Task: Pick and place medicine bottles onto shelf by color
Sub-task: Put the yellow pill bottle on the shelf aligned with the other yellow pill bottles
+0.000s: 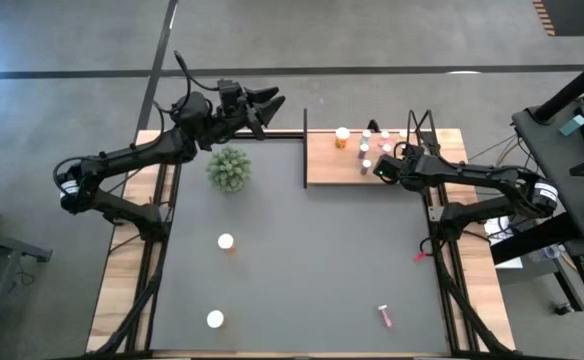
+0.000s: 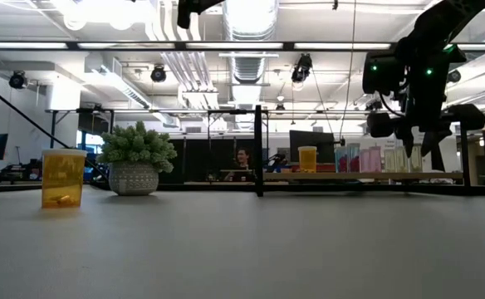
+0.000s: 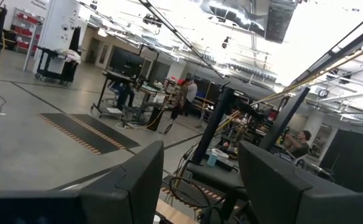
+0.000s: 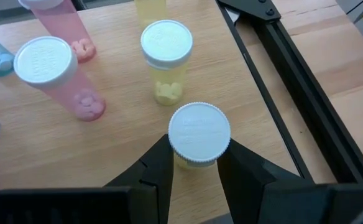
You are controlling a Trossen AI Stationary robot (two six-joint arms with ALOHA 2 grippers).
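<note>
The shelf (image 1: 324, 160), a light wooden board with black rods, stands at the table's far right. On it stand an orange bottle (image 1: 342, 135), pink bottles (image 4: 57, 74), a yellow bottle (image 4: 166, 59) and others. My right gripper (image 4: 195, 160) is over the shelf (image 4: 107, 149), shut on another yellow white-capped bottle (image 4: 199, 134). My left gripper (image 3: 200, 186) is raised at the far left (image 1: 264, 104), open and holding nothing. Two orange bottles (image 1: 226, 241) (image 1: 215, 319) and a pink vial (image 1: 384, 316) are on the tabletop. My right gripper pinches the yellow bottle's body just under its white cap (image 4: 194, 163) between the two fingers (image 4: 160, 171). The fingers slant down from above. The bottle stands upright; its cap hides its base, so I cannot tell whether it rests on the shelf.
A fuzzy green plant in a pot (image 1: 230, 168) sits at the far left of the table, near my left arm. The shelf's black upright rod (image 2: 259, 149) marks its left end. The dark tabletop (image 1: 312, 260) lies between the loose bottles.
</note>
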